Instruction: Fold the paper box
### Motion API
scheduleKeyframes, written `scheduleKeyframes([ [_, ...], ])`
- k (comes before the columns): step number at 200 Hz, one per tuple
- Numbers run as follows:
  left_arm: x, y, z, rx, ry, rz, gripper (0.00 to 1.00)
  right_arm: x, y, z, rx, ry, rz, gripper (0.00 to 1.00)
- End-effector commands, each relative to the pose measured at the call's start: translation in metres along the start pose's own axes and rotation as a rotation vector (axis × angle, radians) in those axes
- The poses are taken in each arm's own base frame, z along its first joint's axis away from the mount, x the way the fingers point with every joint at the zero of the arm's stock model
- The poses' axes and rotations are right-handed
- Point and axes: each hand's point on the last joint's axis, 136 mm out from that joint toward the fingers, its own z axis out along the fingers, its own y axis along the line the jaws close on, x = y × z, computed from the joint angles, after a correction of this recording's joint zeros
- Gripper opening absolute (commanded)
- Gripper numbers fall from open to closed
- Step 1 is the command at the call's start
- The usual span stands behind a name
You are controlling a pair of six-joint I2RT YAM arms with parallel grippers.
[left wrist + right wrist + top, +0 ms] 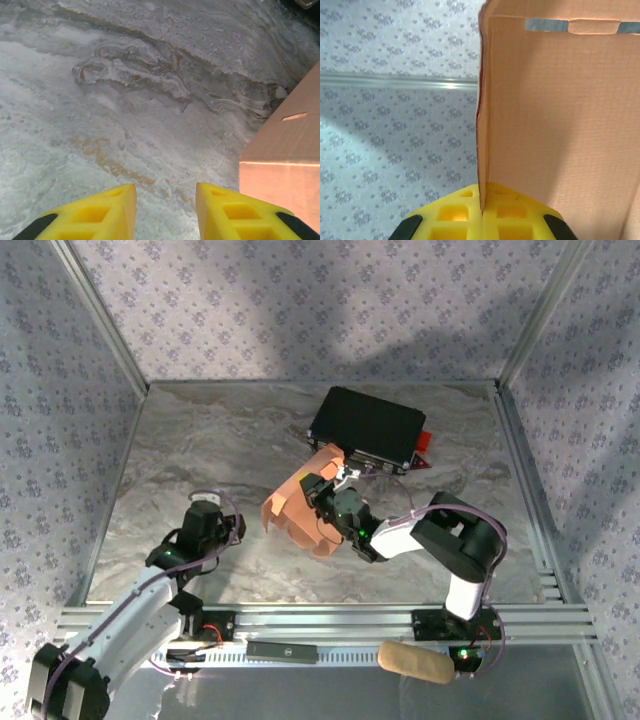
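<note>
The paper box (300, 508) sits near the middle of the marbled worktop (200, 430). It is partly folded, with salmon-orange panels standing up and its far corner just in front of the black hard case (368, 426) in the top view. Whether the two touch, or whether the box's base rests on the worktop, cannot be told.

The right gripper (481, 204) has its yellow jaws pressed together on the thin edge of one upright panel of the box, which runs straight up from between them. To the right of that edge the inner face of the box (560, 130) spreads wide, with a slot and a small tab (593, 26) near its top. The patterned wall (395, 125) lies behind it.

The left gripper (165, 194) hangs over bare worktop with its yellow jaws apart and nothing between them. A corner of the box (287, 150), showing a short slit, stands just to the right of its right finger (235, 212). From above, the left arm (150, 595) reaches in from the near left, well short of the case.
</note>
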Motion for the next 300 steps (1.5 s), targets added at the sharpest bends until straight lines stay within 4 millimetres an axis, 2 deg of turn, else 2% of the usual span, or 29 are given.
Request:
scheduleKeyframes([
  [1, -0.035, -0.034, 0.0, 0.183, -0.092, 0.042, 0.32, -0.012, -0.004, -0.009, -0.023, -0.13, 0.049, 0.0],
  [30, -0.043, -0.05, 0.01, 0.268, -0.132, 0.087, 0.3, -0.017, -0.013, -0.014, 0.003, -0.189, 0.083, 0.0],
  [73, -0.027, -0.071, 0.031, 0.325, -0.096, 0.198, 0.25, -0.021, -0.023, -0.011, 0.014, -0.2, 0.128, 0.0],
  [175, -0.003, -0.107, 0.041, 0.378, -0.093, 0.304, 0.26, -0.019, -0.026, -0.007, 0.005, -0.189, 0.155, 0.0],
  [216, 0.003, -0.113, 0.039, 0.405, -0.116, 0.352, 0.26, -0.019, -0.027, -0.007, 0.015, -0.186, 0.167, 0.0],
  [270, 0.02, -0.096, 0.034, 0.367, -0.077, 0.43, 0.27, -0.024, -0.026, -0.012, 0.041, -0.199, 0.153, 0.0],
  [288, 0.024, -0.093, 0.029, 0.38, -0.081, 0.421, 0.32, -0.025, -0.028, -0.013, 0.046, -0.199, 0.151, 0.0],
  [300, 0.025, -0.094, 0.027, 0.38, -0.058, 0.391, 0.39, -0.026, -0.028, -0.012, 0.047, -0.196, 0.152, 0.0],
])
